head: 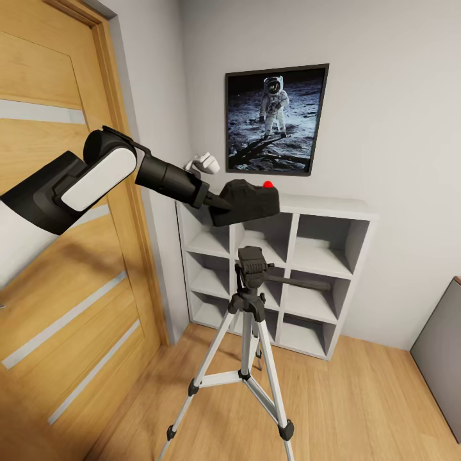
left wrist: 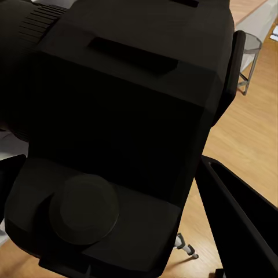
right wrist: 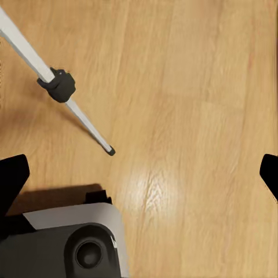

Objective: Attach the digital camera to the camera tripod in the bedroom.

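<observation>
Wood floor (head: 358, 410), grey wall (head: 397, 128), white shelving (head: 333, 211)

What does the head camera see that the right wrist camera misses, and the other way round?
Head view alone: the left end effector holding the digital camera above the camera tripod head, the astronaut picture, white cube shelving and oak door.
Right wrist view alone: the right end effector with fingers spread wide over bare floor, and a grey part of the robot's base.
Both: a silver tripod leg and the light wood floor.
</observation>
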